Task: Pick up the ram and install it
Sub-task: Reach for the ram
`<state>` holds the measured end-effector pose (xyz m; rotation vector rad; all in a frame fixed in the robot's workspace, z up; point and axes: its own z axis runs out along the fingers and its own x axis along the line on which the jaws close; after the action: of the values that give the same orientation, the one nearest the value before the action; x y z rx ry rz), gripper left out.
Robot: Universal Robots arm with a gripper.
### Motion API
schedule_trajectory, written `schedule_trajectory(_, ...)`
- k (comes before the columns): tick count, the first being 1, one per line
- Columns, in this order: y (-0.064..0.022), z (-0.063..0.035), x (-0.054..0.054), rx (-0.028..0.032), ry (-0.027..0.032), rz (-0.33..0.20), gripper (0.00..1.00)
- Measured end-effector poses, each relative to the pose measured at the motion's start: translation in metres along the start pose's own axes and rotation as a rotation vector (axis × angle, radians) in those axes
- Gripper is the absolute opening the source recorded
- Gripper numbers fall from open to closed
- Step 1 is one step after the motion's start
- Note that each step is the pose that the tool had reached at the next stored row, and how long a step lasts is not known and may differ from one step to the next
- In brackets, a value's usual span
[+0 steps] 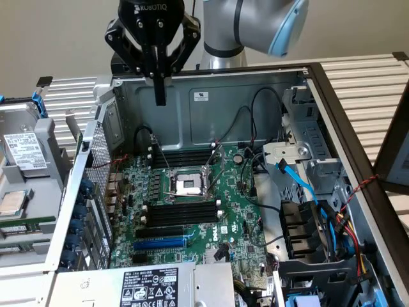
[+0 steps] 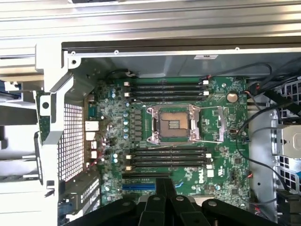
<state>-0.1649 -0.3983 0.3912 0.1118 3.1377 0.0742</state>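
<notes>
The gripper (image 1: 160, 93) is clenched, its two fingers pressed together with nothing between them. It hangs above the rear wall of the computer case (image 1: 211, 96), higher than the rim of the case. No ram is in it.

The ram (image 2: 43, 117) is, as far as I can judge, the thin green strip that stands outside the case, just beside the perforated side panel (image 2: 73, 141). This part of the wrist view is not clear, so I say it with some reserve. If this is correct, the ram is well apart from the gripper, off to the side and lower, with the wall of the case between them. Inside the case, the black memory slots (image 2: 167, 87) on the motherboard (image 2: 225, 165) look empty on both sides of the processor socket (image 2: 171, 123), so the installing is not yet done.

Several things could go wrong, in my judgement. With the fingers pressed together, they would push the ram away instead of taking it. The strip sits very close to the side panel, so a finger may strike the metal. Also, a thin board held a little tilted may jam in a slot, and the loose black cables (image 1: 252, 121) inside the case may catch on the fingers.
</notes>
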Motion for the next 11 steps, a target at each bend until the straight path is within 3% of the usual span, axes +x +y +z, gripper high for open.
schedule_trajectory(11,-0.0039,0.0080,0.050,0.0002,0.0030,0.000,0.11)
